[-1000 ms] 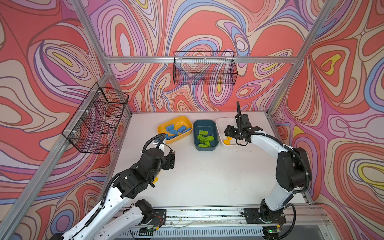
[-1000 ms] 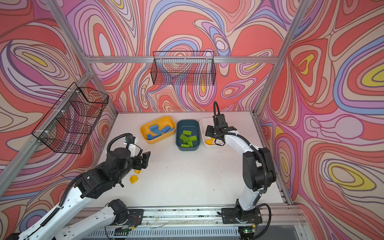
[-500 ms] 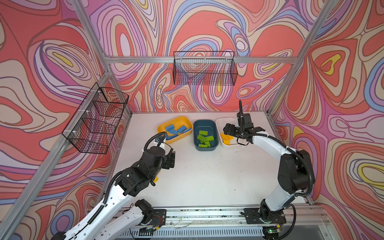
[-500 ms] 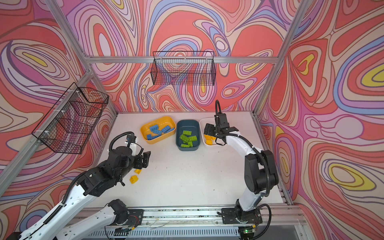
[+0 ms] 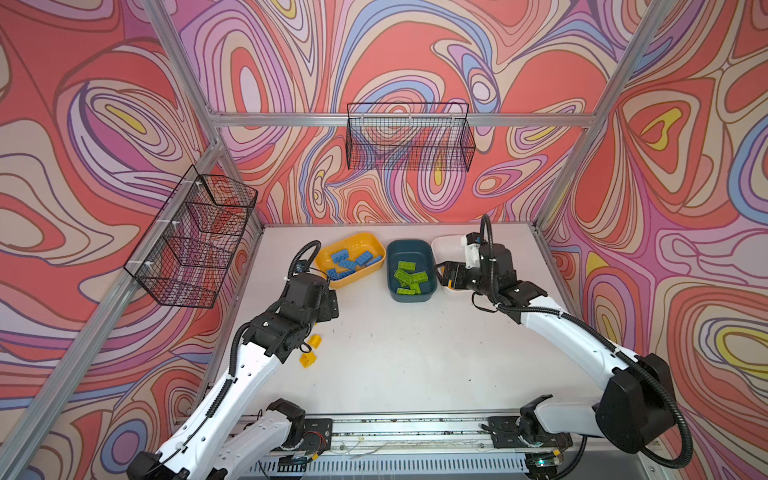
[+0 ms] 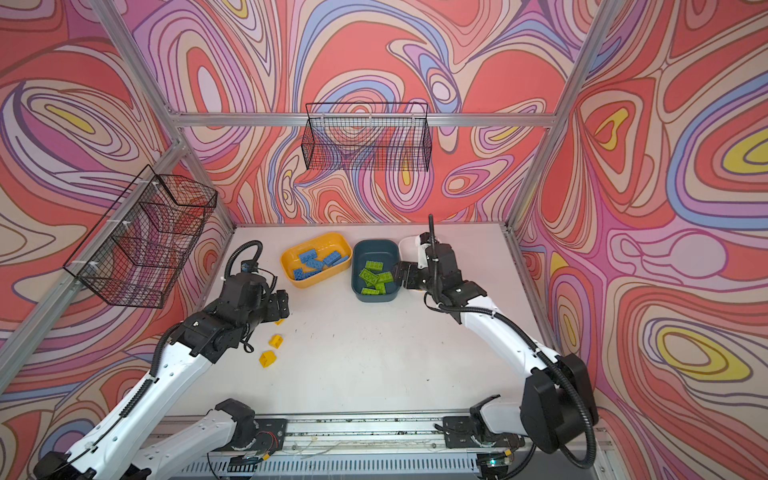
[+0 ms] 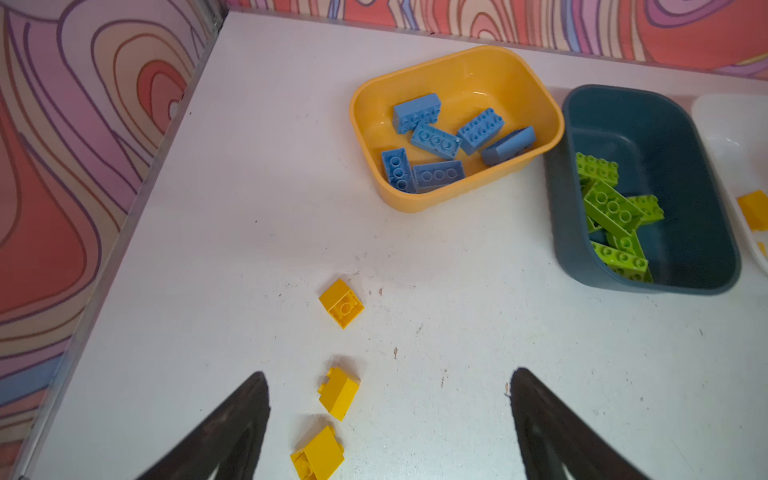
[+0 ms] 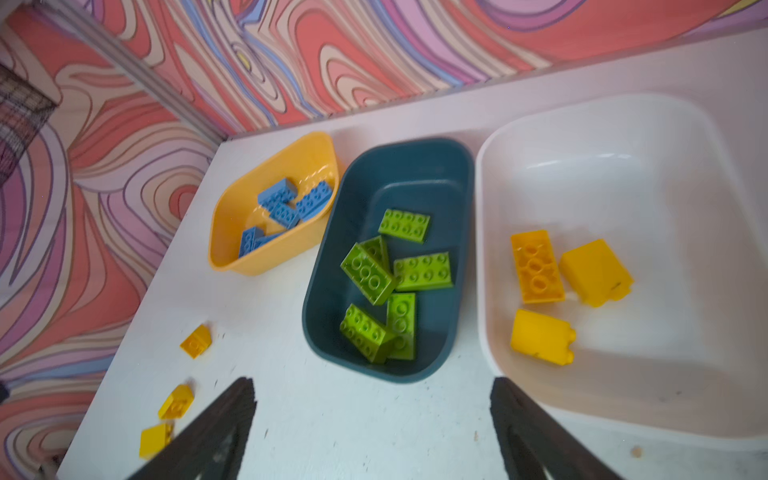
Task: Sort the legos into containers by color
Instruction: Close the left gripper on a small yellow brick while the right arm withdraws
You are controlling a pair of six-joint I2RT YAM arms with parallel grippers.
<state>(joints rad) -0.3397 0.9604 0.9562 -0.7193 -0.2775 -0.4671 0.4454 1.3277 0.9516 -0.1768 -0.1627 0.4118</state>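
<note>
Left hand (image 7: 387, 372): fingers (image 7: 232, 424) spread wide, nothing between them. It is held high over the desk (image 7: 249, 208) at about 9 o'clock in both top views. Three loose yellow bricks (image 7: 338, 392) lie in a ragged line on the desk under and ahead of it. None is touched, and all are well apart from the tubs.

Right hand (image 8: 372, 380): also spread wide and empty. It hangs toward 1 o'clock, above the near ends of the teal tub (image 8: 407, 149) and the white tub (image 8: 602, 124).

The tubs stand in a row at the far side of the desk.
- Yellow tub (image 7: 415, 203), 11 o'clock, set at a slant: six blue bricks (image 7: 436, 141), jumbled, some studs up, some hollow side up.
- Teal tub, 12 o'clock: green bricks (image 8: 423, 272) heaped toward its near end. It stands close against the white tub; cannot tell whether the rims touch.
- White tub, 1 o'clock: three yellow bricks (image 8: 536, 266). One is long with its hollow side up; two are short and lie on their sides.
</note>
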